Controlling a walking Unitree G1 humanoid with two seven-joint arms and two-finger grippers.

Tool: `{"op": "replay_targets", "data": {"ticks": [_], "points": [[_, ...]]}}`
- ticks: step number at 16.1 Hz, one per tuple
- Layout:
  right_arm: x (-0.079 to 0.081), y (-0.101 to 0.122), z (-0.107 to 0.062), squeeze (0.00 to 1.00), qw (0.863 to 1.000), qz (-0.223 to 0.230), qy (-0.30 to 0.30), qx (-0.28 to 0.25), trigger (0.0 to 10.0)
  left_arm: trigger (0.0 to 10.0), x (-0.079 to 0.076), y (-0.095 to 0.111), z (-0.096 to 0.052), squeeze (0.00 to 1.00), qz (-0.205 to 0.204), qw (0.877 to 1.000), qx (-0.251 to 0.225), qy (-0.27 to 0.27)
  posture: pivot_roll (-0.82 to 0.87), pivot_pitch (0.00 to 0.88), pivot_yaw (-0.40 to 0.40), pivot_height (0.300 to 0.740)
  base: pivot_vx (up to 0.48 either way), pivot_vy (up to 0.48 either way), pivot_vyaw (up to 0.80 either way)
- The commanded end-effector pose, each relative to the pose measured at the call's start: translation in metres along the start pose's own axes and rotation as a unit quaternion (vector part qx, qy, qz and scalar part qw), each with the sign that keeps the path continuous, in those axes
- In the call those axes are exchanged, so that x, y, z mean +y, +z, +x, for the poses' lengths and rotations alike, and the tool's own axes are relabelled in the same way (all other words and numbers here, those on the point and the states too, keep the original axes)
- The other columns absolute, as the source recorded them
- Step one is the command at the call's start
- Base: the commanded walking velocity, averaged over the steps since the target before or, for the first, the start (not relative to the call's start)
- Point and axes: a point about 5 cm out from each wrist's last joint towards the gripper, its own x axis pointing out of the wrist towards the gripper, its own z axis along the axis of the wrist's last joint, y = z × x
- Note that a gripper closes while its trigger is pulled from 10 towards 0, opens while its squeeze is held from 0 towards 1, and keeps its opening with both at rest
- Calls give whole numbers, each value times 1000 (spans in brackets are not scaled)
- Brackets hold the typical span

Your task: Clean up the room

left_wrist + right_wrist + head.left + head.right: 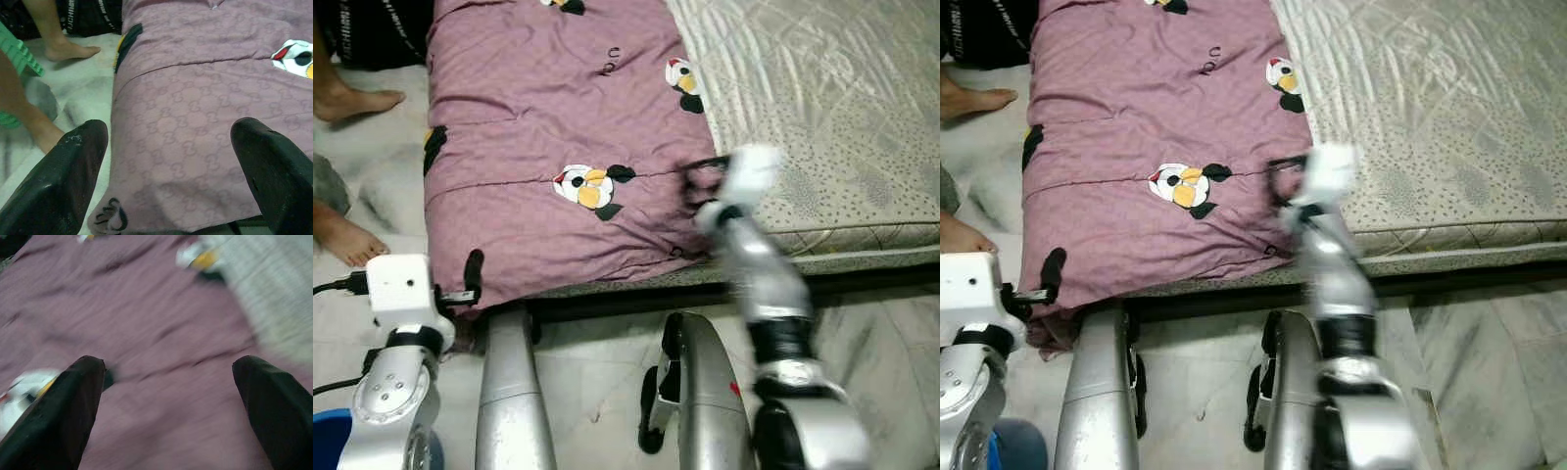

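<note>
Purple quilted blanket [558, 147], printed with cartoon penguins and a faint interlocking-letter monogram, lies folded over the left side of the grey mattress [822, 127]. Left gripper [166, 171] hovers spread wide at the blanket's near corner. Right gripper [166, 401], blurred, gapes wide over its mattress-side edge.

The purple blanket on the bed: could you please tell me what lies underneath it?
The purple blanket lies on a grey patterned mattress, bare to the robot's right. What the blanket covers beneath it cannot be seen.
</note>
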Motion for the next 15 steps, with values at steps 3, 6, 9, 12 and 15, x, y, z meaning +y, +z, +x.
{"op": "replay_targets", "data": {"ticks": [3, 6, 9, 12, 15], "points": [[32, -52, 6, 0, 994, 12, 17, 107, 10000, 10000, 0, 2, -7, 0, 8, 1000, 0, -4, 231, 241, -71, 565, 0, 0, 0], [34, -85, -2, 0, 980, 46, -41, 192, 10000, 10000, 1, 3, -8, 0, 12, 1000, 0, -7, 241, 243, -69, 565, 0, 0, 0], [-5, -92, -9, 0, 968, 75, -136, 196, 10000, 10000, 2, 1, -9, 0, 15, 1000, 5, -6, 247, 243, -68, 565, 0, 0, 0], [-42, -81, -12, 0, 963, 76, -203, 158, 10000, 10000, -1, 0, -7, 0, 12, 1000, 7, -10, 226, 240, -67, 565, 0, 0, 0], [-77, -65, -17, 0, 958, 83, -251, 112, 10000, 10000, -6, -1, -3, 0, 8, 1000, 5, -18, 204, 229, -61, 565, 0, 0, 0]]}}
